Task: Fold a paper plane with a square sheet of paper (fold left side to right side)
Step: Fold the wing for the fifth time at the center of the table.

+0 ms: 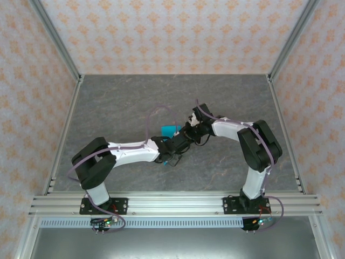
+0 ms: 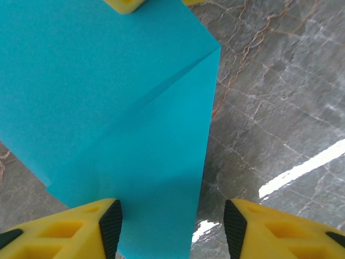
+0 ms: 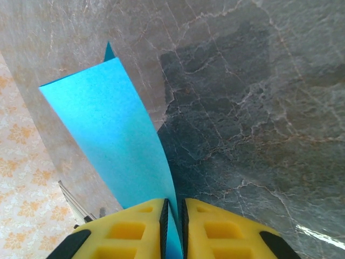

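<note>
The square sheet of paper [image 1: 171, 130] is bright cyan and sits near the middle of the table, where the two grippers meet. In the left wrist view the paper [image 2: 108, 108] shows layered folds with a diagonal crease running to a corner. A narrow part of it runs down between the fingers of my left gripper [image 2: 172, 229], which stand part open and do not touch it. My right gripper [image 3: 173, 216] is shut on an edge of the paper [image 3: 108, 124], which curves up and away from the jaws. Its yellow fingertips [image 2: 126, 4] show at the paper's far edge.
The table [image 1: 118, 102] is grey marble-patterned, with bare room all round the paper. Patterned walls and aluminium posts [image 1: 64, 59] close in the left, back and right sides. An aluminium rail [image 1: 172, 204] runs along the near edge by the arm bases.
</note>
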Tool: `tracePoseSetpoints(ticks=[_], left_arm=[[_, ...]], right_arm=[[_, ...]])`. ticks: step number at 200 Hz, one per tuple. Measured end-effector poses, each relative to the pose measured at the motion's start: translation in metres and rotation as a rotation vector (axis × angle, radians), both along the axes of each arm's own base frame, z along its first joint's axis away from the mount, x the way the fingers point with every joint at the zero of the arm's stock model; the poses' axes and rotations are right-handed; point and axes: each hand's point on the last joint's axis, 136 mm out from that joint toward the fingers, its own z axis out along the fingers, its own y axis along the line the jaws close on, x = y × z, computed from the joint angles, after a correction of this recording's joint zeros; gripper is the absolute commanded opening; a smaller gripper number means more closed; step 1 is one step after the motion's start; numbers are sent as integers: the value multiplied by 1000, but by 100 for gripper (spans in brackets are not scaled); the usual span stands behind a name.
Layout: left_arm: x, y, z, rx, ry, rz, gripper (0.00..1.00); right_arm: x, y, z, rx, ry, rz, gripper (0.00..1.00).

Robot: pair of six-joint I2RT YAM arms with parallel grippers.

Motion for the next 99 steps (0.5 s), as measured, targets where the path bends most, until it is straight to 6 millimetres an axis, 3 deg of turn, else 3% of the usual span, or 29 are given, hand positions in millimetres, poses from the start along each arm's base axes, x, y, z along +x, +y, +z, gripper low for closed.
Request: tracePoseSetpoints(ticks=[99], left_arm=[[4, 8, -7, 104, -59, 3, 40]], right_arm=[[-1, 2, 1, -12, 20, 5, 19]])
